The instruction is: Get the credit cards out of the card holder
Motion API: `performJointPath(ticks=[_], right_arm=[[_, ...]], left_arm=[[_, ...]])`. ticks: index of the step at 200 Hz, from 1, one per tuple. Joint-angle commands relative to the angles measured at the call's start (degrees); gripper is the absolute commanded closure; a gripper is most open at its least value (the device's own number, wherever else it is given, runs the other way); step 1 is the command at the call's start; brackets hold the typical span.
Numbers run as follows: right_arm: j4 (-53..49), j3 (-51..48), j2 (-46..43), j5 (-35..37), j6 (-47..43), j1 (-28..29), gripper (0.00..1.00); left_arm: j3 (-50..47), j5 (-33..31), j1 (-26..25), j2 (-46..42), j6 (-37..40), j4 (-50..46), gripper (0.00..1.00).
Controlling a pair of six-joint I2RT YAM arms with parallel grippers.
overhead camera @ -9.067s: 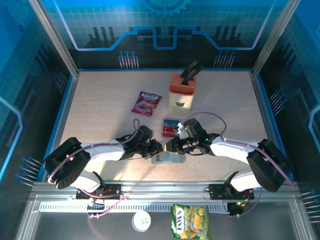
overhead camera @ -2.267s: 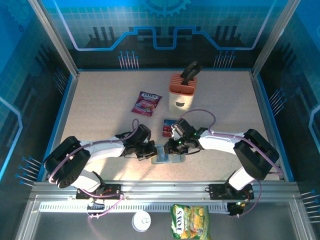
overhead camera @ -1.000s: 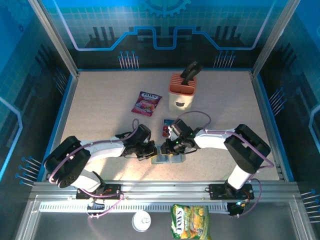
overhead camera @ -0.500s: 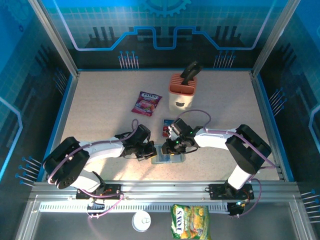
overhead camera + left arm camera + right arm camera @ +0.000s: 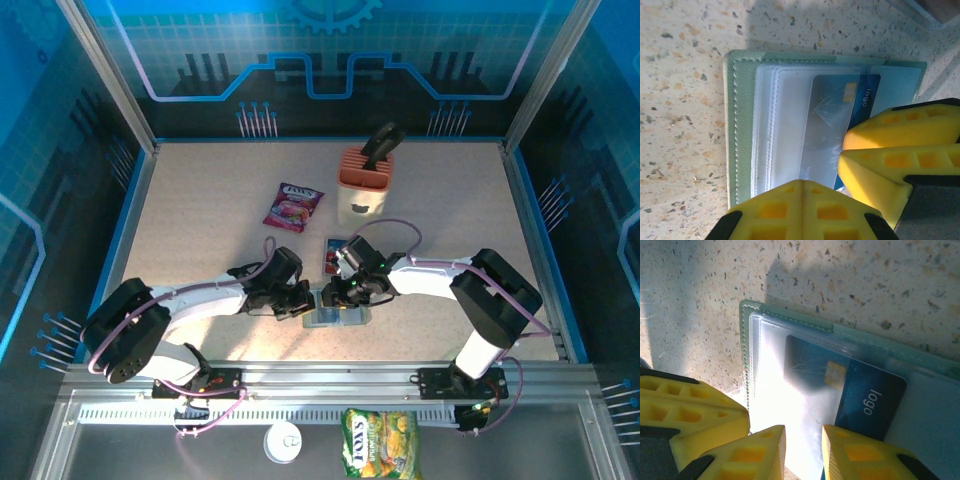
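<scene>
The card holder (image 5: pixel 340 320) lies open on the desk (image 5: pixel 220 250), at 6 o'clock from the peach block (image 5: pixel 363 185). The left claw (image 5: pixel 306 304) is clenched, resting on its 9 o'clock side. The right claw (image 5: pixel 334 295), fingers slightly apart, touches the blue card (image 5: pixel 850 390) inside.

The top external camera looks down from 6 o'clock, behind the arm bases (image 5: pixel 195 380), over the whole bench (image 5: pixel 200 200). Both wrist cameras look down from very near, sharing the open card holder (image 5: pixel 741 125).
</scene>
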Motion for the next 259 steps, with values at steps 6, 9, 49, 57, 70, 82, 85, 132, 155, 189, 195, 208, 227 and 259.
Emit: performJointPath(ticks=[6,9,49,57,70,82,85,132,155,189,195,208,227,259], right_arm=[[0.4,-0.5,0.4,-1.3,0.5,0.8,0.74],[0.4,-0.5,0.4,-1.2,0.5,0.9,0.74],[0.5,-1.2,-0.3,-1.0,0.7,0.9,0.74],[0.4,-1.3,-0.8,-0.8,0.7,0.9,0.74],[-0.3,-1.1,-1.6,-0.4,0.5,0.8,0.74],[-1.4,-0.9,-2.7,0.3,0.1,0.7,0.74],[-1.6,-0.8,-2.9,0.4,0.0,0.7,0.74],[-4.7,-1.1,-5.8,2.1,-1.5,-0.4,0.74],[-4.8,-2.0,-6.6,2.1,-1.6,-1.3,0.73],[-4.6,-2.5,-6.9,1.9,-1.8,-2.0,0.73],[-4.6,-2.7,-6.8,1.9,-1.7,-2.1,0.73],[-4.6,-2.8,-6.6,1.9,-1.8,-2.2,0.73],[-4.6,-3.1,-6.4,1.8,-1.8,-2.5,0.73],[-4.6,-3.5,-6.2,1.7,-2.3,-3.1,0.73]], left_arm=[[1.7,0.2,-0.7,0.5,0.4,-0.9,1.00],[1.7,0.1,-0.7,0.5,0.4,-0.9,1.00],[1.8,0.0,-0.8,1.2,0.2,-0.5,1.00],[1.7,0.0,-0.9,1.4,0.3,-0.5,1.00],[1.7,0.0,-0.9,1.8,0.3,-0.2,1.00],[1.9,0.2,-1.0,2.1,0.2,-0.1,1.00],[2.0,0.2,-1.0,2.2,0.3,-0.1,1.00],[2.9,-0.4,-1.4,3.9,0.8,-0.7,1.00],[3.4,-1.1,-1.6,4.0,1.2,-1.7,1.00],[3.7,-1.1,-1.7,4.4,1.5,-2.1,1.00],[3.7,-1.1,-1.6,4.6,1.5,-2.1,1.00],[3.6,-1.3,-1.7,4.8,1.5,-2.2,1.00],[3.4,-1.5,-1.7,5.1,1.6,-2.4,1.00],[3.3,-1.5,-1.7,5.5,1.5,-2.6,1.00]])
